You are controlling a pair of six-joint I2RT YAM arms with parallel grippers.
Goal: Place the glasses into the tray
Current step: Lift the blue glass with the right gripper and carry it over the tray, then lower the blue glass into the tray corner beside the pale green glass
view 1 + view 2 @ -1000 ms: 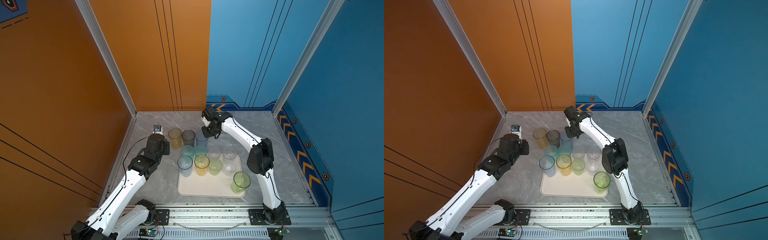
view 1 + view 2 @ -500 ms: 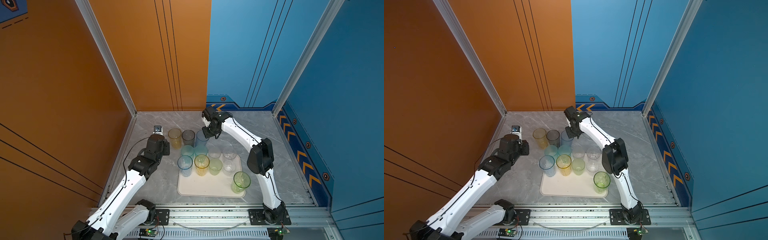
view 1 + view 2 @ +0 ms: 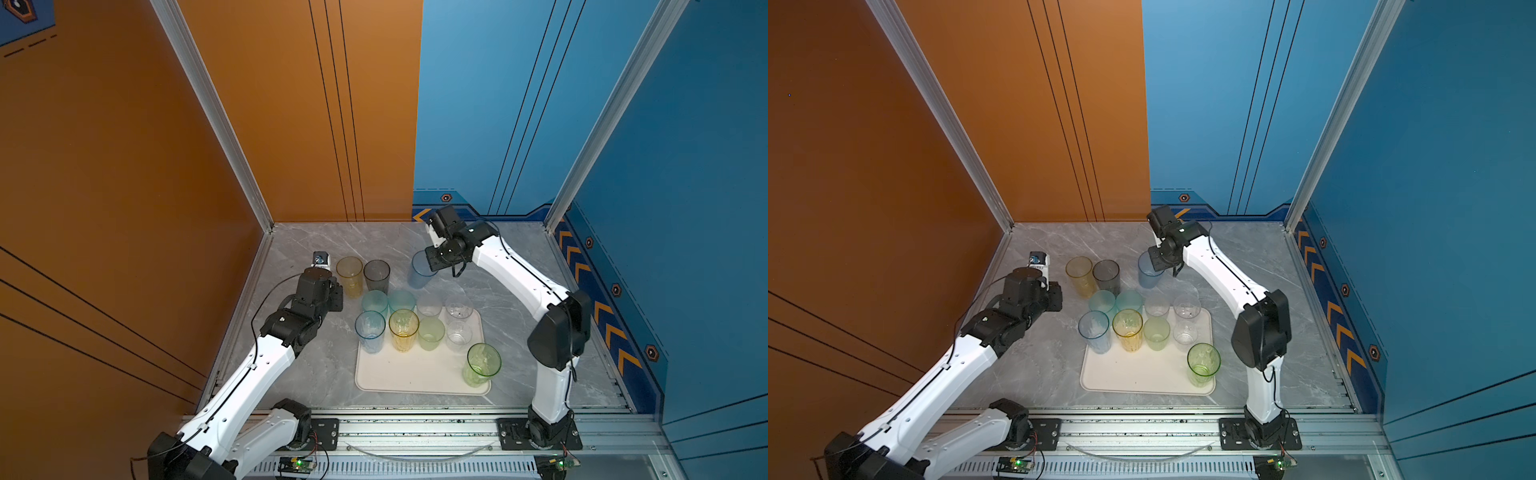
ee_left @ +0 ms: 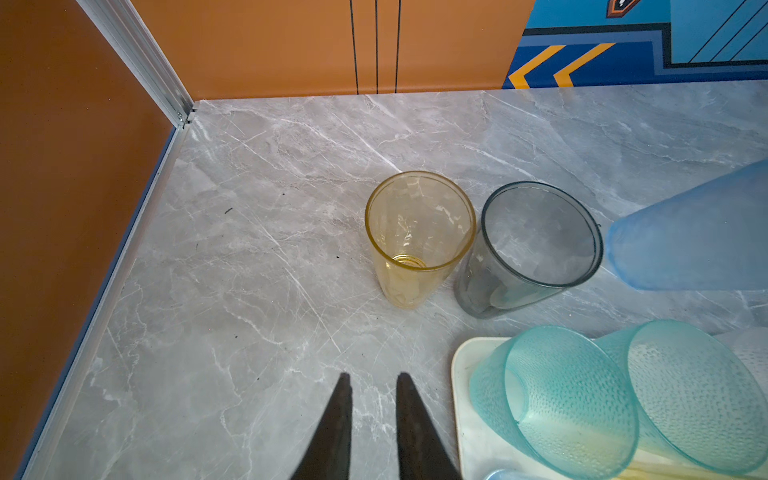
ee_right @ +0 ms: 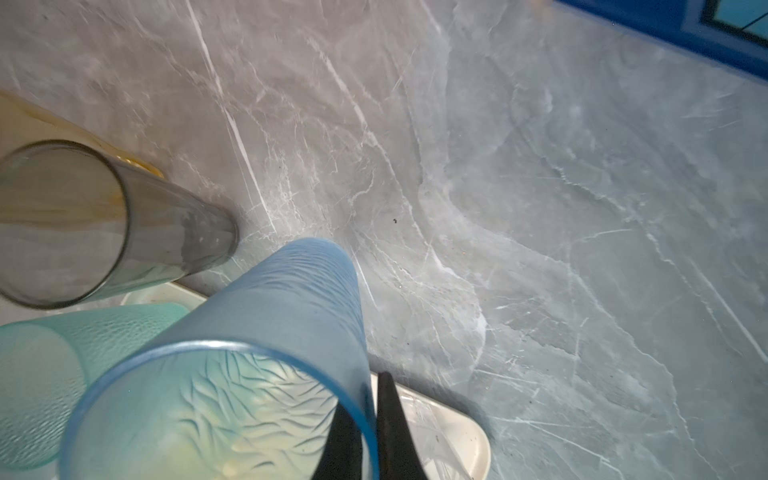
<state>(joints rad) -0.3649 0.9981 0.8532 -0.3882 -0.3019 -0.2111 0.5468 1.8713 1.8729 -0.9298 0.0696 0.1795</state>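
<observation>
Right wrist view: the right hand [image 5: 365, 432] is clamped on the rim of the blue glass [image 5: 270, 311], one finger inside the mouth and one outside the wall.
Blue glass, in both top views: tilted, at the far side of the group, beyond the far edge of the tray [image 3: 415, 376]. Cannot tell whether its base touches the counter [image 3: 316, 374].
Tray: cream, flat, low rim. It lies on the counter toward the front, between the two arms.
On the tray, front right corner: one tall green glass [image 3: 482, 365], upright, apart from the others.
On the tray, middle row: a second blue tumbler [image 3: 370, 332], an amber glass [image 3: 403, 330], a pale green glass [image 3: 431, 334] and a clear glass [image 3: 458, 336], close together.
Tray, far edge: two teal glasses [image 4: 573, 399] stand at the far left corner, with two more clear ones beside them.
Off the tray: the yellow glass [image 4: 419, 232] and the grey glass [image 4: 536, 245] stand upright, just beside each other on the counter behind the tray's far left corner.
Left hand [image 4: 372, 415]: fingers a narrow gap apart, nothing between them. It hangs over bare counter, pointing toward the yellow glass and well short of it.
</observation>
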